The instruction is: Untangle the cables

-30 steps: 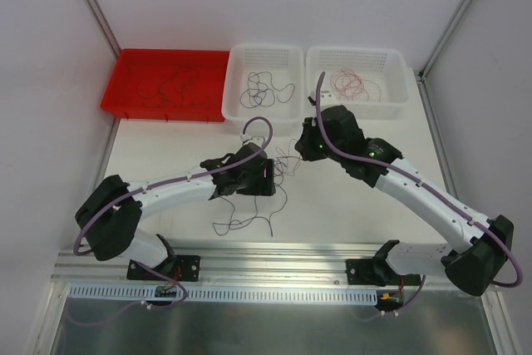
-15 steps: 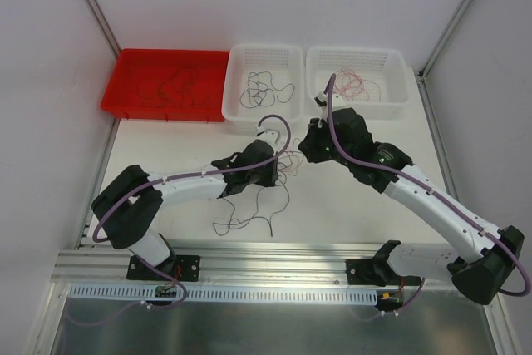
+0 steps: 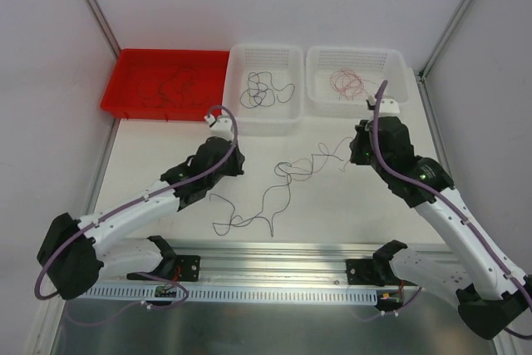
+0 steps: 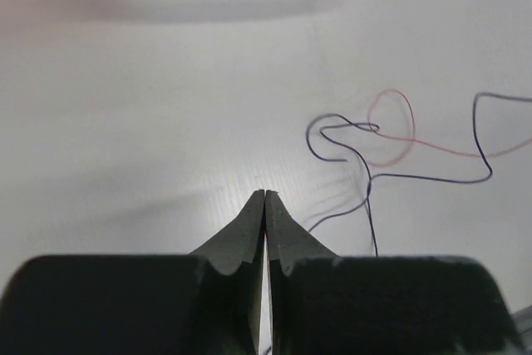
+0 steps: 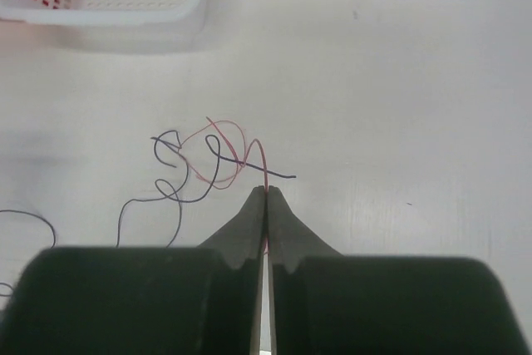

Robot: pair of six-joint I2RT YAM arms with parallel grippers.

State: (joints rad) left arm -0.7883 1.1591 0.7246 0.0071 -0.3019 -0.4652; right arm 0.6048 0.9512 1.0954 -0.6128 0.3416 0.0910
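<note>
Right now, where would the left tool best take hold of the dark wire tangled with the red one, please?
Probably its straight run beside the loop, from above: the dark wire lies flat, and the right tool pins the red wire.

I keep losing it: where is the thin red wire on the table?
Right wrist view: the red wire leaves the shut right tool and loops across dark wires, mid-table.

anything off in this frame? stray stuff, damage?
Nothing broken or spilled. The one untidy spot: a red cable and a dark cable cross in a loose knot on the table. The right gripper is shut on the red one; the left gripper is shut with no cable visible between its tips.
</note>
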